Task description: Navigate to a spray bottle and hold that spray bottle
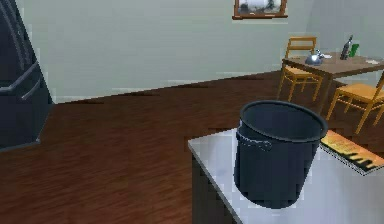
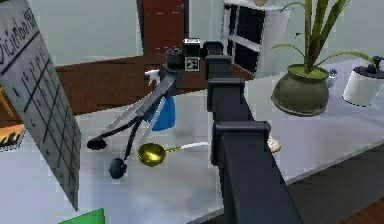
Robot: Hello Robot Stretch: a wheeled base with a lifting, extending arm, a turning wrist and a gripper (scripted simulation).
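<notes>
Arm side view — my gripper (image 2: 158,82) is sitting close to the blue spray bottle (image 2: 163,112), which is standing on the grey table (image 2: 150,195) beside a gold ladle (image 2: 152,153). I cannot tell whether I am gripping anything. I am judging the bottle light, stiff and slick — best taken at the neck.

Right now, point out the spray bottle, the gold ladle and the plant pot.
Spray bottle (image 2: 163,113): arm side view, on its blue body.
Gold ladle (image 2: 151,153): arm side view, on its bowl.
Plant pot (image 2: 302,92): arm side view, on its front wall.
</notes>
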